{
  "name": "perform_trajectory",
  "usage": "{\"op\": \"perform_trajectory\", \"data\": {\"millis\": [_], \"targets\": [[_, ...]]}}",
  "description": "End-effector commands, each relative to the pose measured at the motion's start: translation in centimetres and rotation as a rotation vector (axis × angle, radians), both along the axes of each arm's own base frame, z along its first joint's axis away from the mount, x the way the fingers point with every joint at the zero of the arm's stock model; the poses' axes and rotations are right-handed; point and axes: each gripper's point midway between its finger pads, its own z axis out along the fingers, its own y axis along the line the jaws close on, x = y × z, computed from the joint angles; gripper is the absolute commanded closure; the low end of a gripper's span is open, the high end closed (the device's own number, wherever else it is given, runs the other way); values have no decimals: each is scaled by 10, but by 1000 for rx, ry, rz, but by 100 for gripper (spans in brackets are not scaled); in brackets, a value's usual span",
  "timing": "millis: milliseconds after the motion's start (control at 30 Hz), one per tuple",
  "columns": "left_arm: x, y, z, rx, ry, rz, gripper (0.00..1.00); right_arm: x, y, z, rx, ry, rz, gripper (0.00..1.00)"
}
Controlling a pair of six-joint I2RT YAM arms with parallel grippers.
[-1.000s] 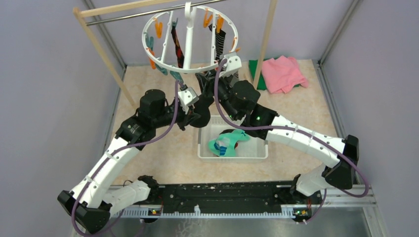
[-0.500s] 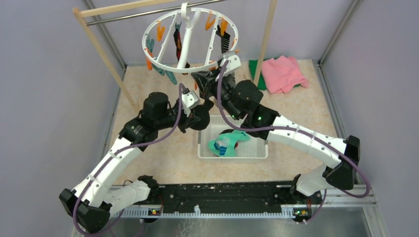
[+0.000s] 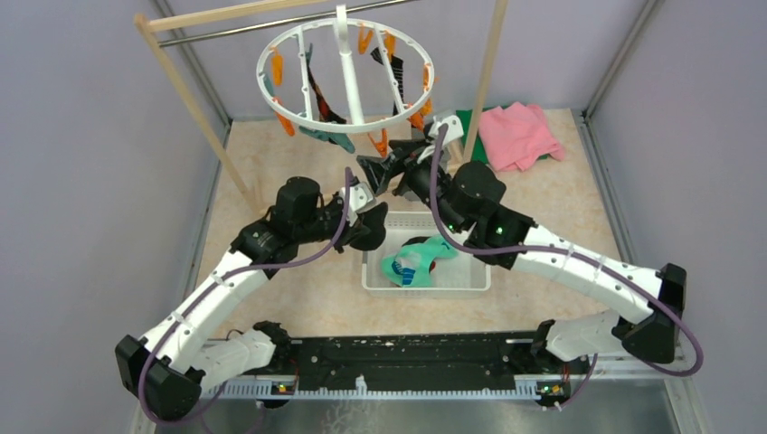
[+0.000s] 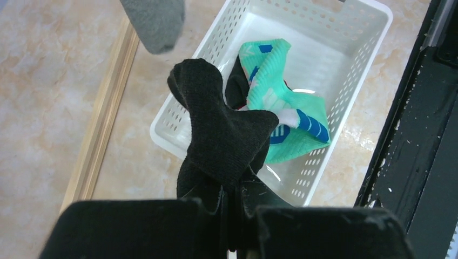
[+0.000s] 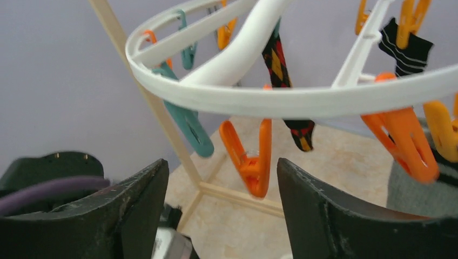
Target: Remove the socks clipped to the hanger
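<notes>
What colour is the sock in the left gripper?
The sock is black, clearest in the left wrist view.

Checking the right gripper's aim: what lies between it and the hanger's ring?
An orange clip, dangling from the hanger, shown in the right wrist view.

- Top view: high behind the arms, looking down.
- Left wrist: close, down past left tool (image 4: pixel 231 211) into basket (image 4: pixel 181 105).
- Right wrist: close, up past right tool (image 5: pixel 221 208) at hanger (image 5: pixel 270 101); top view shares both.
</notes>
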Motion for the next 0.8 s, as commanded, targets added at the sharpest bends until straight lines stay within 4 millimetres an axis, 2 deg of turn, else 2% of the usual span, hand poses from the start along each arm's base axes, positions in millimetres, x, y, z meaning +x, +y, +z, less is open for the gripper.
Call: {"op": "perform_trajectory", "data": {"millis": [0, 100, 200, 233, 267, 333, 367, 400, 467, 500, 533, 633, 767], "targets": [[3, -18, 31, -50, -107, -97, 100, -22, -35, 9, 45, -3, 21, 23], [-2, -22, 31, -43, -117, -148, 98, -31, -63, -15, -15, 17, -10, 17], [-10, -31, 28, -41, -118, -214, 95, -14, -104, -43, -52, 35, -100, 12], [-11, -35, 24, -34, -114, -236, 87, -3, -115, -50, -50, 38, -115, 8], [-14, -41, 21, -30, -110, -261, 67, 13, -127, -57, -52, 45, -134, 7], [-15, -54, 13, -15, -91, -298, 18, 44, -142, -66, -61, 45, -157, 5], [-14, -59, 12, -9, -94, -306, 4, 61, -144, -68, -69, 33, -163, 5], [-13, -63, 11, -2, -100, -311, 2, 76, -145, -67, -77, 12, -170, 5], [-8, -62, 10, 18, -124, -303, 1, 103, -133, -67, -114, -24, -147, 4], [-6, -59, 11, 33, -143, -290, 1, 122, -122, -81, -151, -13, -131, 3], [-3, -55, 11, 53, -156, -275, 1, 137, -114, -84, -175, -23, -117, 2], [7, -36, 16, 121, -194, -188, 1, 176, -103, -87, -186, -67, -110, 1], [22, -4, 34, 160, -279, -97, 1, 215, -91, -77, -164, -182, -113, 1]]}}
